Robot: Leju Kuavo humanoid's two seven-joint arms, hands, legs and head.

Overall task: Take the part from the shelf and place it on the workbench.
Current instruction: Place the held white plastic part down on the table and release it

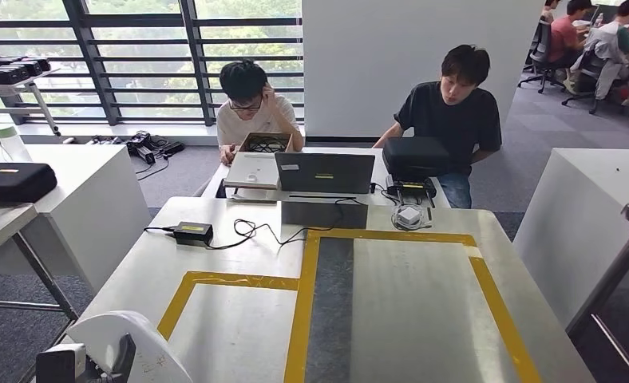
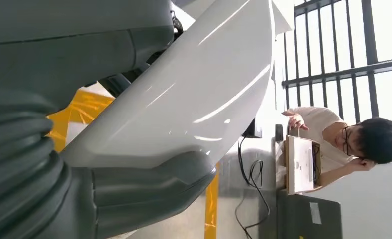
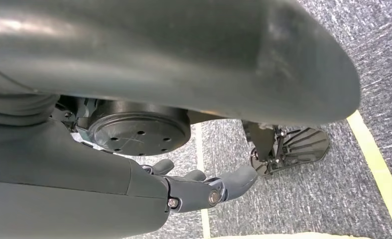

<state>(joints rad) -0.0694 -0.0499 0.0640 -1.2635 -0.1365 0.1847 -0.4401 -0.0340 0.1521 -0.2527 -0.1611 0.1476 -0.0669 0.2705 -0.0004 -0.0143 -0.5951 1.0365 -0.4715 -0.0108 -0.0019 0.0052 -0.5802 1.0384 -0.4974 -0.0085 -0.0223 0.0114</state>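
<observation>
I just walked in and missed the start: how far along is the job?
Pickup looks done: the left hand holds the white part at the workbench's near-left corner. The part is not set down yet, so placing it remains. The right hand hangs empty above the carpet.

Bright daylight through the barred windows [image 1: 136, 56] behind the desk [image 1: 407, 303], blown out to white in the left wrist view. Soft sheen across the desk, faint shadows only. Streaked glare on the white part [image 2: 199, 94]. Close grey covers blurred; dim under the right hand [image 3: 204, 189].
</observation>
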